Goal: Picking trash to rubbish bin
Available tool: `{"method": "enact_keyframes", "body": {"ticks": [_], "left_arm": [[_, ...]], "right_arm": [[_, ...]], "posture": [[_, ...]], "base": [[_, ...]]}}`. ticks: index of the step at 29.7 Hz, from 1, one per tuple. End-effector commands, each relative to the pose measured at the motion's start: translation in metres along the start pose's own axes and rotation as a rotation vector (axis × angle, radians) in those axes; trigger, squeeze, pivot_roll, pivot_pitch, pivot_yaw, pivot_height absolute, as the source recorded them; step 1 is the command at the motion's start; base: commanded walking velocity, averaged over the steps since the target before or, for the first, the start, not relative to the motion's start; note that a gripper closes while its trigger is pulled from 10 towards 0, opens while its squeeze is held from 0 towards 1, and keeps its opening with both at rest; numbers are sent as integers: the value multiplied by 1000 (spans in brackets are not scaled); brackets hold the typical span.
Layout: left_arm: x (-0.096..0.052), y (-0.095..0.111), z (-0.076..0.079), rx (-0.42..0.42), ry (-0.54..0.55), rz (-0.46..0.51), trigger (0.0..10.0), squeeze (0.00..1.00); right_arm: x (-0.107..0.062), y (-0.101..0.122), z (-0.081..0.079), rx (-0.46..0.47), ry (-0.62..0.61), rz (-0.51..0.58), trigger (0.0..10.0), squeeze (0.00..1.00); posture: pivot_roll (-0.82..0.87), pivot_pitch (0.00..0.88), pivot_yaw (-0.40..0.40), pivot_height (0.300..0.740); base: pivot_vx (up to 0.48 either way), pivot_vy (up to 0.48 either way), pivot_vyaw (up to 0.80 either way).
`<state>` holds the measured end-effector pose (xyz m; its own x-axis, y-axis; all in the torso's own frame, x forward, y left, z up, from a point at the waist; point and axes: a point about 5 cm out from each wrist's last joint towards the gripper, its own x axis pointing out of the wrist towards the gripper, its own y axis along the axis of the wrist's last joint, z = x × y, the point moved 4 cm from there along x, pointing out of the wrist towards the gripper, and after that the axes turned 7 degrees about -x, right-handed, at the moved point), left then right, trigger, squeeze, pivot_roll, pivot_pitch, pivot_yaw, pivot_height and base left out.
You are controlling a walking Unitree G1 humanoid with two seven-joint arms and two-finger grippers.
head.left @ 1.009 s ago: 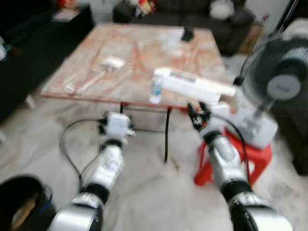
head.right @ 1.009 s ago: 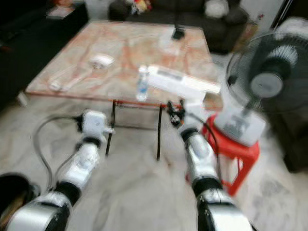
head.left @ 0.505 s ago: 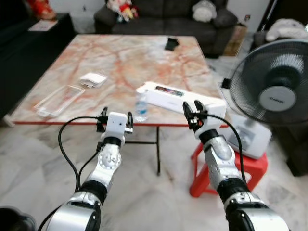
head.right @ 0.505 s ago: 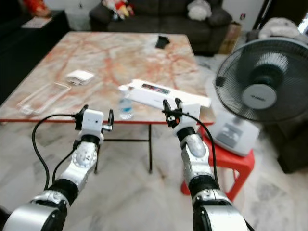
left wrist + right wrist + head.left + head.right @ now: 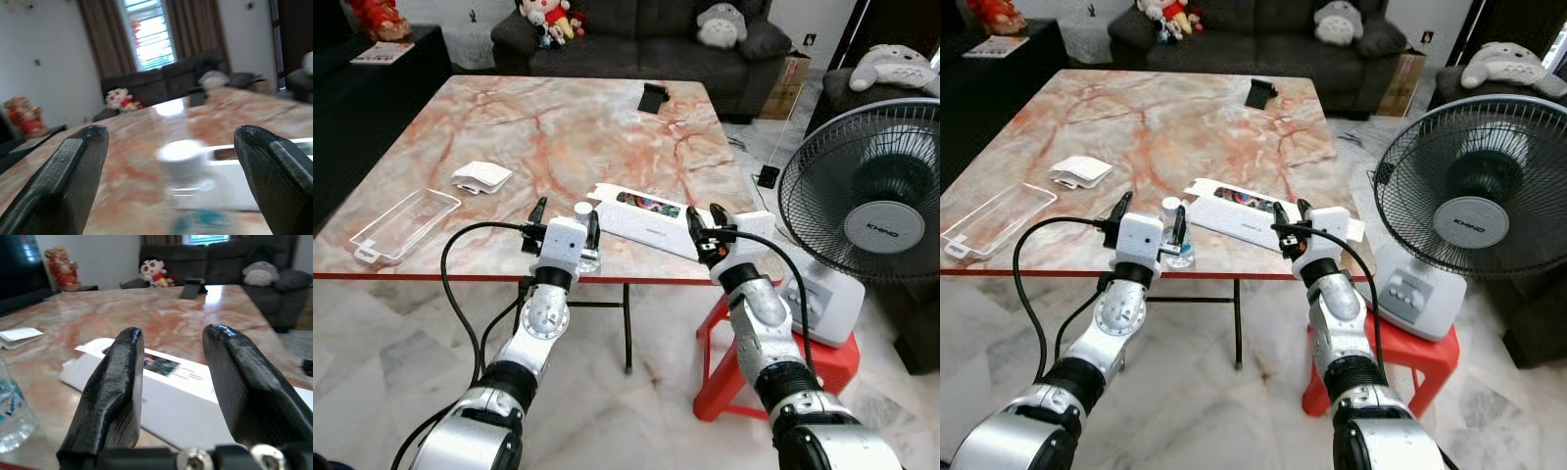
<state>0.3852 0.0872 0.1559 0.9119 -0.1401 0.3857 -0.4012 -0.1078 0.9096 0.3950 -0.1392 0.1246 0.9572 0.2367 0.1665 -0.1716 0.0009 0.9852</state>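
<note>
A small clear water bottle [image 5: 584, 238] with a white cap stands near the front edge of the marble table [image 5: 509, 127]. Beside it lies a long white box [image 5: 646, 217]. My left gripper [image 5: 566, 215] is open at the table edge, and in the left wrist view the blurred bottle [image 5: 183, 166] stands just ahead between its two fingers. My right gripper [image 5: 705, 217] is open too, held just in front of the white box [image 5: 166, 396] near the table's right corner, touching nothing.
A standing fan [image 5: 876, 196] sits on a red stool [image 5: 744, 372] close to my right arm. The table also holds a clear plastic tray [image 5: 403, 223], a white packet [image 5: 481, 176] and a black phone [image 5: 653, 96]. A dark sofa [image 5: 636, 34] stands behind.
The camera has come closer to the table and steadied; the dark bin at lower left has left the view. The left gripper has risen a little and is now at the bottle.
</note>
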Motion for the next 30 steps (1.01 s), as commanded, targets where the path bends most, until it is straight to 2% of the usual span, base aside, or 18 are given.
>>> {"method": "enact_keyframes", "body": {"ticks": [1,7,17,23,27,30], "left_arm": [[5,11,0,3,-18,44,10000,0],[8,16,1,-1,-25,59,10000,0],[11,11,0,-16,-17,15,10000,0],[11,12,0,-14,-14,18,10000,0],[12,13,0,-14,-13,23,10000,0],[13,15,-1,-14,-12,29,10000,0]], "right_arm": [[3,6,-3,4,6,21,10000,0],[3,6,-3,3,10,21,10000,0],[3,5,-3,0,12,18,10000,0],[3,7,-6,-39,33,24,10000,0],[3,7,-8,-37,40,24,10000,0],[4,7,-6,-9,22,27,10000,0]], "posture": [[-40,14,-54,740],[-40,13,-55,740],[-43,14,-56,740],[-43,14,-56,740],[-42,16,-58,740],[-42,15,-56,740]], "base": [[0,0,0],[0,0,0],[0,0,0],[305,0,0],[319,0,602],[317,0,0]]}}
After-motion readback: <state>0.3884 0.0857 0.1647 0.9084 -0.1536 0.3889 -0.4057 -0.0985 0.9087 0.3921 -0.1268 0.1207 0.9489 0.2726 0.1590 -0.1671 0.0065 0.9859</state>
